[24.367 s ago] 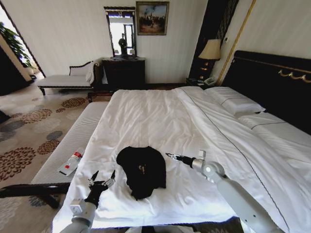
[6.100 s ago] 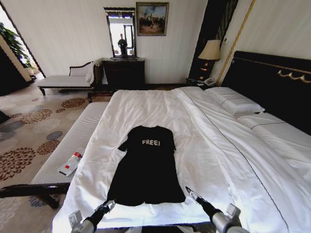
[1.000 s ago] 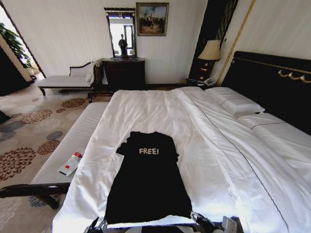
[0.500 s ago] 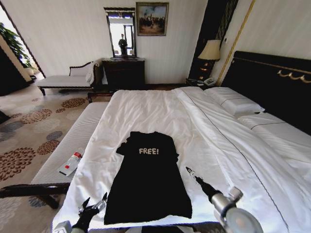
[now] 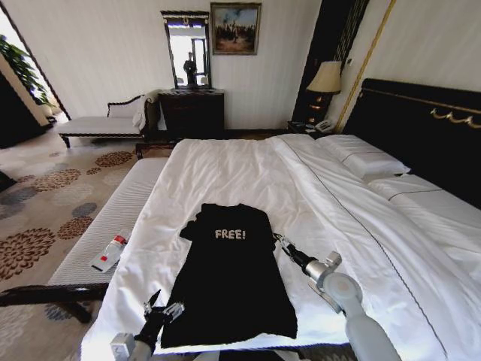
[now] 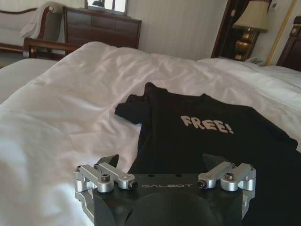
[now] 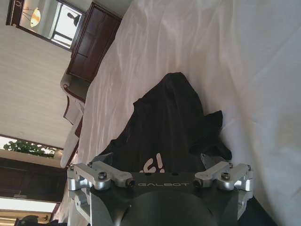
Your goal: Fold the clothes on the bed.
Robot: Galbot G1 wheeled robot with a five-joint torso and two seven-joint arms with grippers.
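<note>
Both arms have come forward from the bed's foot edge since half a second ago, flanking the flattened T-shirt.

Spread chest-up near the foot of the bed [image 5: 248,169], the black T-shirt [image 5: 229,278] is the landmark: the left hand [image 5: 159,310] hovers with fingers spread just beside its lower left hem corner, while the right hand [image 5: 282,244] reaches toward its right sleeve, fingertips close to the cloth; whether they are parted I cannot tell. To fold cleanly, each hand should, I judge, pinch only the shirt's edge, not the sheet beneath, and lift both sides evenly so the fabric stays smooth.
</note>
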